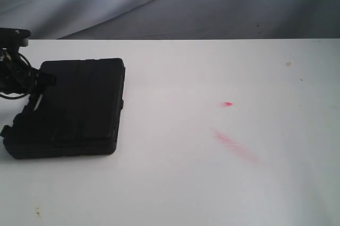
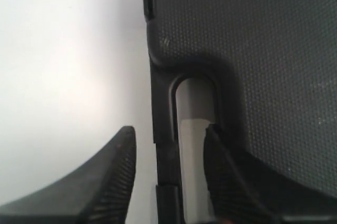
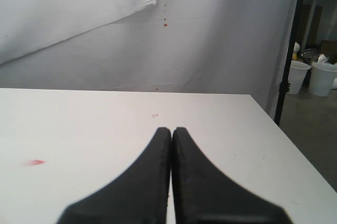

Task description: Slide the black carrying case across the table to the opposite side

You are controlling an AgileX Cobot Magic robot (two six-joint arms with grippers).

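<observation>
The black carrying case lies flat near the left side of the white table. In the left wrist view its textured lid fills one side and its handle bar runs between my jaws. My left gripper is open: one finger stands outside the handle with a gap to it, the other sits in the handle slot. In the exterior view that gripper is at the case's left edge. My right gripper is shut on nothing, above bare tabletop, and is out of the exterior view.
Pink smears mark the table right of centre. A grey cloth backdrop hangs behind. Beyond the table's right edge stand a black pole and white buckets.
</observation>
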